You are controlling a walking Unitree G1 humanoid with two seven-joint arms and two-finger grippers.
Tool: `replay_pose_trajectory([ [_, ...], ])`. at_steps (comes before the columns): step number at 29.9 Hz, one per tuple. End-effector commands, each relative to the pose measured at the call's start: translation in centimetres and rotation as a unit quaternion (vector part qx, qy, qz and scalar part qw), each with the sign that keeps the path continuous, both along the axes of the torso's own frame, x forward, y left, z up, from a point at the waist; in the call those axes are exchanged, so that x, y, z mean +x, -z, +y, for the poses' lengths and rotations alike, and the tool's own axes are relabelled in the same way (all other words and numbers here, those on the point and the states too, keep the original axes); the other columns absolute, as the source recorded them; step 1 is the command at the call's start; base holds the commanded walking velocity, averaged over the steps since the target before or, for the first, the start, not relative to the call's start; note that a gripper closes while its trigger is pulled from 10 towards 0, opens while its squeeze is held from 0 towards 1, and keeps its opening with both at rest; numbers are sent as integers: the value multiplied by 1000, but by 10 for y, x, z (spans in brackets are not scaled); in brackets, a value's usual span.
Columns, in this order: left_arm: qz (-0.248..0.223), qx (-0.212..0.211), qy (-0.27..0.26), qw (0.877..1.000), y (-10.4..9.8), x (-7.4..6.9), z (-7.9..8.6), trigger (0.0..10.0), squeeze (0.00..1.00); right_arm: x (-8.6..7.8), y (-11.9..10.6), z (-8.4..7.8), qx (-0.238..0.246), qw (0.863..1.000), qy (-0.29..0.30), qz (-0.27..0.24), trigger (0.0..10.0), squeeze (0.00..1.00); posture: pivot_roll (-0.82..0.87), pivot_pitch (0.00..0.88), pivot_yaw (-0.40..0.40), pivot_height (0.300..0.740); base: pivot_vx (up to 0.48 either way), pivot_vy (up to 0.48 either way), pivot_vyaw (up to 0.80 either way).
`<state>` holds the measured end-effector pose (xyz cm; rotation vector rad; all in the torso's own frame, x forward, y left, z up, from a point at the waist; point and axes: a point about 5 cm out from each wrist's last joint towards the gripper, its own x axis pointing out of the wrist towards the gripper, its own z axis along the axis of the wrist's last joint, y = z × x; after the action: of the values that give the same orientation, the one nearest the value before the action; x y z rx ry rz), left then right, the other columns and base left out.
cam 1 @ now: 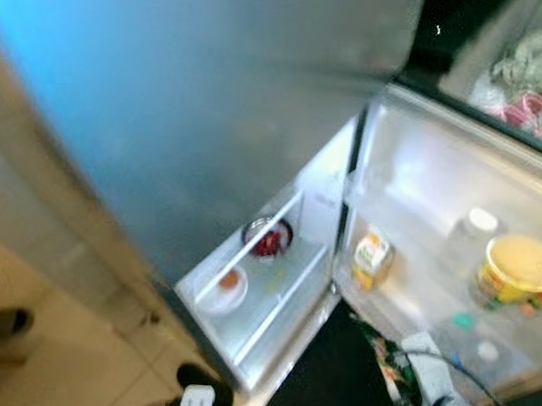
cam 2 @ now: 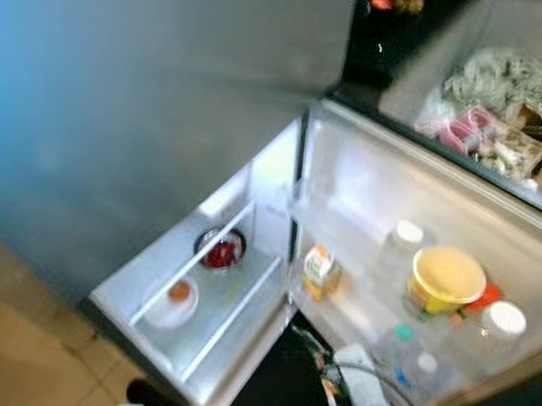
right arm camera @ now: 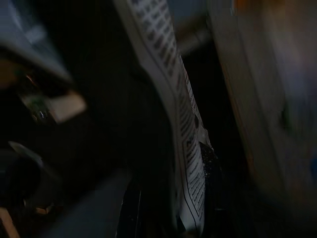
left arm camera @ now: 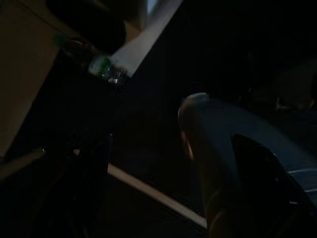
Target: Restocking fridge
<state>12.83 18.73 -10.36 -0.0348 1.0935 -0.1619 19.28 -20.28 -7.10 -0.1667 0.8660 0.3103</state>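
The fridge [cam 1: 203, 125] stands before me with its lower door [cam 1: 417, 204] swung open to the right and the inside lit. On the glass shelves sit a metal bowl of red food [cam 1: 267, 237] and a white bowl with something orange [cam 1: 226, 285]. The door rack holds a small carton [cam 1: 372, 258], a yellow-lidded tub [cam 1: 520, 267] and a white-capped bottle [cam 1: 477, 224]. The left wrist view is very dark, with a pale rounded object [left arm camera: 208, 148] close by. In the right wrist view a white printed label [right arm camera: 183, 134] runs close past the camera.
A counter beyond the door at the top right holds bags and packets. Beige floor tiles [cam 1: 43, 360] lie to the left, with a black and white object [cam 1: 201, 398] by the fridge's foot. A white device with a cable [cam 1: 425, 368] is at the bottom edge.
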Motion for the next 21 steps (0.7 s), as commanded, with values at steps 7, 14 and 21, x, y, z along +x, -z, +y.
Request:
replay_pose_trajectory([
  [7, 3, -3, -2, 1000, 1, -3, -3, 10000, 0, 39, -29, 11, 56, 992, -78, -86, 10000, 0, -67, 65, 32, 740, 0, 0, 0],
  [14, 6, -3, -1, 1000, 2, -5, -3, 10000, 0, 76, -66, 2, 46, 978, -125, -163, 10000, 0, -68, 69, 34, 740, 0, 0, 0],
  [21, 4, -6, -2, 1000, 2, -4, -4, 10000, 0, 96, -89, -22, -29, 972, -118, -201, 10000, 0, -73, 77, 28, 740, 0, 0, 0],
])
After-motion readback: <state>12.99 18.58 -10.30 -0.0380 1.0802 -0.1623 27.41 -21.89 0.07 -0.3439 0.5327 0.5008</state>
